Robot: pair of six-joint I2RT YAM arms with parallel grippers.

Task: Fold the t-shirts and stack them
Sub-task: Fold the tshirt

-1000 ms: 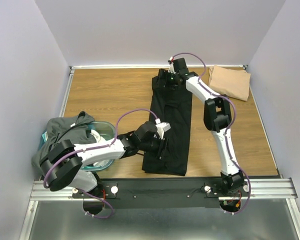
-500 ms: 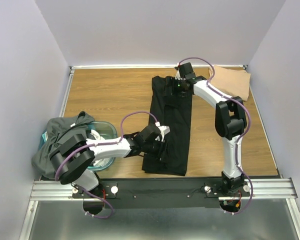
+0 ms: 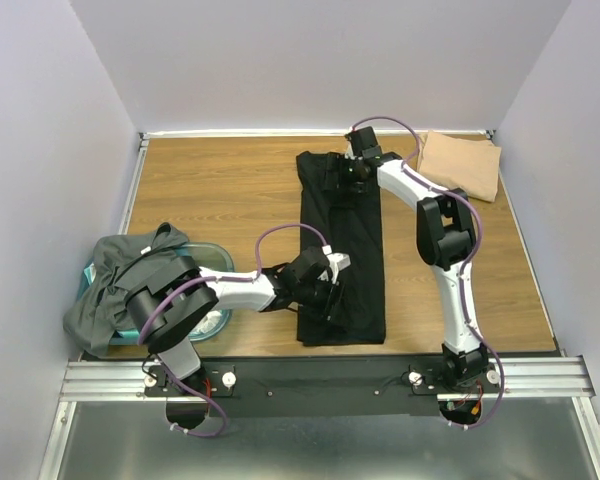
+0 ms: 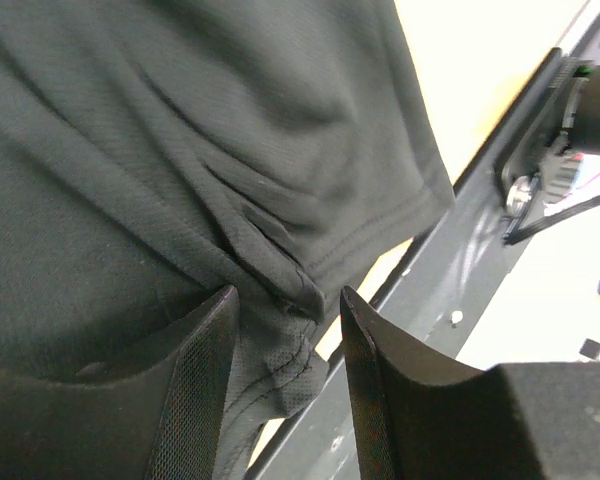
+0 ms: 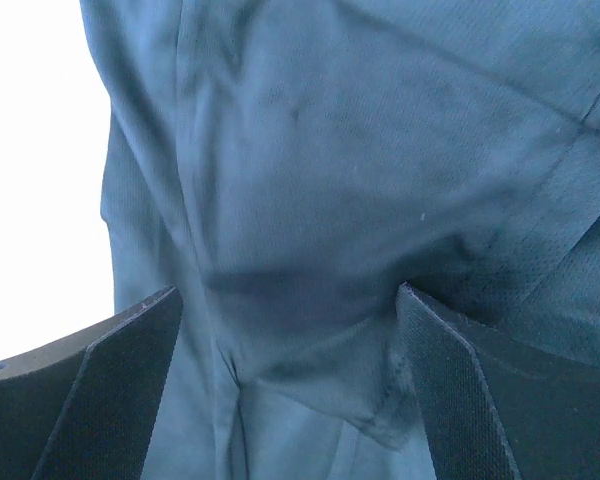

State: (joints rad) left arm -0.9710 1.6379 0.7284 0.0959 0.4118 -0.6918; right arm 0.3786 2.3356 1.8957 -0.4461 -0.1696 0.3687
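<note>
A black t-shirt (image 3: 342,250), folded into a long strip, runs from the table's front to its far side. My left gripper (image 3: 325,298) is part open around the shirt's near-left hem; in the left wrist view the bunched hem (image 4: 280,330) sits between my fingers (image 4: 195,390), lifted off the table. My right gripper (image 3: 352,170) is at the shirt's far end, and its fingers (image 5: 130,390) are open around a thick fold of black cloth (image 5: 300,330). A folded tan-beige shirt (image 3: 462,165) lies at the far right. A dark grey shirt (image 3: 115,275) hangs over the tub.
A teal see-through tub (image 3: 212,262) stands at the front left with white cloth (image 3: 195,272) inside. The metal rail (image 3: 330,380) runs along the table's near edge and shows in the left wrist view (image 4: 450,290). Bare wood (image 3: 220,190) lies left of the black shirt.
My left gripper has pulled the shirt's near end to the right, so the strip lies straighter. My right arm has swung its elbow while its gripper stayed at the far end.
</note>
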